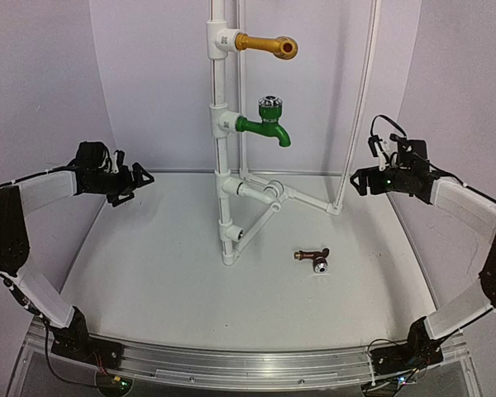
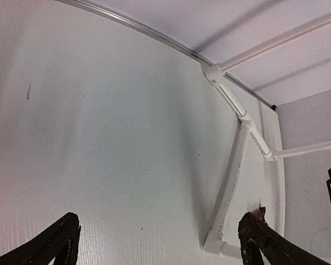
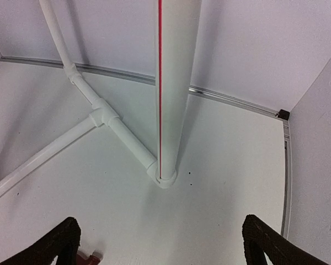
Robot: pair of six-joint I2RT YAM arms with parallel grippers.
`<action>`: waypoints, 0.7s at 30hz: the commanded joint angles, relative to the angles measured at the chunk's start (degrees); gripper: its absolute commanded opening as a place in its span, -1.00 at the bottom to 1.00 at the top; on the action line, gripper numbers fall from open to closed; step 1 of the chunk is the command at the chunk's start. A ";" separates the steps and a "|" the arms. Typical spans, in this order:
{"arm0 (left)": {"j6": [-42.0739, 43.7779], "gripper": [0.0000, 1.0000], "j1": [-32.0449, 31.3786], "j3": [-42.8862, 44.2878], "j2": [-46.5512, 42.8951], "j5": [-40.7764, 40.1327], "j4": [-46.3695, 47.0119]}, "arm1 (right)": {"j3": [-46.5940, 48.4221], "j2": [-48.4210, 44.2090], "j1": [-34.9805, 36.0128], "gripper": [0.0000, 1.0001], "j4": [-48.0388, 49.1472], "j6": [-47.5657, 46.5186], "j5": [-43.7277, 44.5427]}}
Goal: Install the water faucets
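Both tools stand wide open and carry nothing. Your left tool (image 1: 139,179) and right tool (image 1: 357,180) hang above the white bench (image 1: 149,265), well apart, one on either side of the white plastic pipe stand (image 1: 221,165).

Your work piece, the small dark copper tap with short curved spout and round silver knob (image 1: 312,258), lies on its side on the bench. It is below and inboard of the right tool, nearer to it than to the left tool, and apart from the stand.

Judged rigid, light and smooth, with rounded surfaces, so it is liable to roll or slip. Take hold across the body between spout and knob, leaving the inlet end free for the fitting.
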 commanded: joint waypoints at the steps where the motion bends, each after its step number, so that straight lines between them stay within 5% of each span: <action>1: -0.26 0.99 -2.41 -2.27 -4.62 8.07 10.16 | 5.96 6.80 -0.05 0.96 4.95 1.51 3.17; 8: -0.23 0.99 -8.09 0.28 -2.35 10.66 13.27 | 15.69 16.52 -0.07 0.94 8.13 2.50 3.35; 15: -0.28 0.99 -8.70 -1.23 -2.59 11.61 14.55 | 22.57 23.58 -0.04 0.26 10.14 1.99 2.80; 21: -0.93 0.99 -8.83 -2.71 -2.88 12.07 15.91 | 27.77 29.20 -0.04 -0.06 12.37 1.63 1.34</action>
